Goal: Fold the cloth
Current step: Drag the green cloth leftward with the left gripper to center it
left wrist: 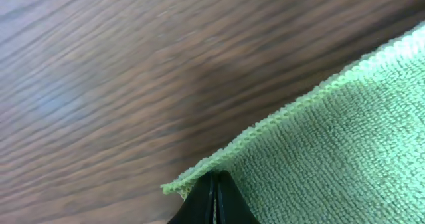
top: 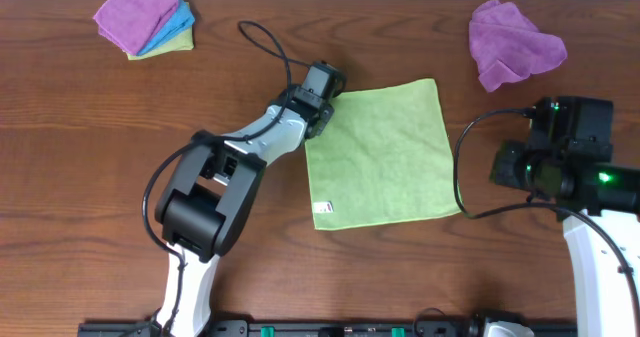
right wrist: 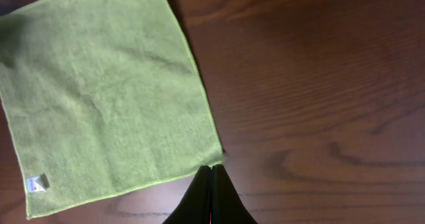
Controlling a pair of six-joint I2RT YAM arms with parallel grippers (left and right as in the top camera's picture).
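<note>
Underneath everything, a dark wood table [top: 90,177] fills the view. Next biggest is the left arm [top: 215,197]. It stretches from approx. 7 o'clock, bends, and reaches to the 11 o'clock corner of the cloth [top: 385,152]. The right arm [top: 595,257] sits over at 3–4 o'clock, black head w/ a green light, just off the cloth's right edge.

The cloth itself is lime green and lies at table ctr. It is spread flat in one layer, unfolded, and turned a bit so its top edge climbs toward 2 o'clock. Up at 2 o'clock, well apart from it, is a crumpled purple cloth [top: 512,45]. At 10 o'clock is a small stack of folded cloths [top: 147,17], purple on top, blue and yellow-green edges showing below.

Left gripper [left wrist: 216,192]: fingers pressed together, no gap btwn them, tips right at the hem of the cloth's corner. Can't tell if a bit of hem is nipped or if they only touch it.

Right gripper [right wrist: 212,181]: also closed tight, nothing visible btwn the fingers. From its own camera the tips line up w/ the cloth's 5 o'clock corner, but they hang well above it.

Smallest is a white tag [top: 322,209] on the cloth by its 7 o'clock corner.
</note>
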